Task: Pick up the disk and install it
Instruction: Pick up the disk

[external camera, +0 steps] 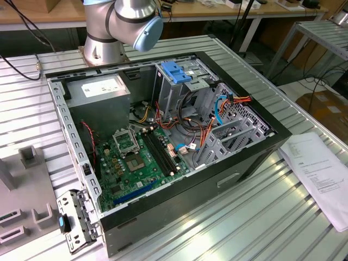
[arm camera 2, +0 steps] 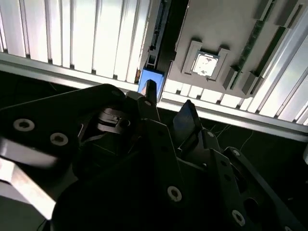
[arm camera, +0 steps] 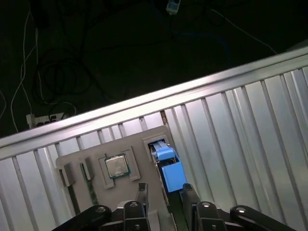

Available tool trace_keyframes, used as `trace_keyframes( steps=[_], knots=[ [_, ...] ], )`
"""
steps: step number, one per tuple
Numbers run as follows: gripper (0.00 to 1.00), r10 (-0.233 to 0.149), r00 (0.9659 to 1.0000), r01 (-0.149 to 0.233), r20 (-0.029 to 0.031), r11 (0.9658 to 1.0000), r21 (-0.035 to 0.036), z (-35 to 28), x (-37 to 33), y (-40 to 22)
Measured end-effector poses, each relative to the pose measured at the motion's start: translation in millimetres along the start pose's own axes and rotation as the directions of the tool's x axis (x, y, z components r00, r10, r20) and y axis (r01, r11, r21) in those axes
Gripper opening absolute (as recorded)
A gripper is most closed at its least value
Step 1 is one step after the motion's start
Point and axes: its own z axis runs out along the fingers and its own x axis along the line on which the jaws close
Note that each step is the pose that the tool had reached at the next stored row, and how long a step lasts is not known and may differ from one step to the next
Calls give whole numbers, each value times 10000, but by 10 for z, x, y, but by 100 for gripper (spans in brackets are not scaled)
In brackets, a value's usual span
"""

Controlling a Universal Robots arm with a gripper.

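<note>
**Gripper open above disk, nothing held**

Grey fixture tray (external camera: 27, 190) sat at the exterior view's lower left, open computer case (external camera: 163, 141) in the middle, paper sheet (external camera: 321, 174) at its right edge. In the first wrist view the gripper (arm camera: 163, 188) was partly open and gripped nothing. The disk (arm camera: 169, 168) stood on edge in a tray slot beside a processor chip (arm camera: 115, 166), blue rail towards the camera, in line with the finger gap.

One computer case (external camera: 244, 176), one grey tray (external camera: 37, 187), one processor chip (arm camera: 116, 166), one disk (arm camera: 166, 155), one paper sheet (external camera: 321, 174).
</note>
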Motion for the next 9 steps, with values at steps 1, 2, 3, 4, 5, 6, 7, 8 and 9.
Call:
trace_keyframes(
  steps=[1,2,3,4,5,6,7,8,9],
  knots=[
    [42,-181,9998,181,9,9998,34,8,0,0],
    [42,-497,9988,496,45,9986,185,22,0,0],
    [42,-719,9974,718,54,9972,223,33,0,-1],
    [42,-919,9958,918,52,9955,225,45,1,2],
    [42,-992,9951,990,52,9948,223,52,2,3],
    [43,-1079,9941,1078,51,9939,220,57,2,3],
    [43,-1274,9918,1273,50,9916,217,68,2,4],
    [50,-1372,9905,1371,50,9903,216,75,3,5],
    [50,-1449,9894,1448,49,9892,213,80,3,6]
  ],
)
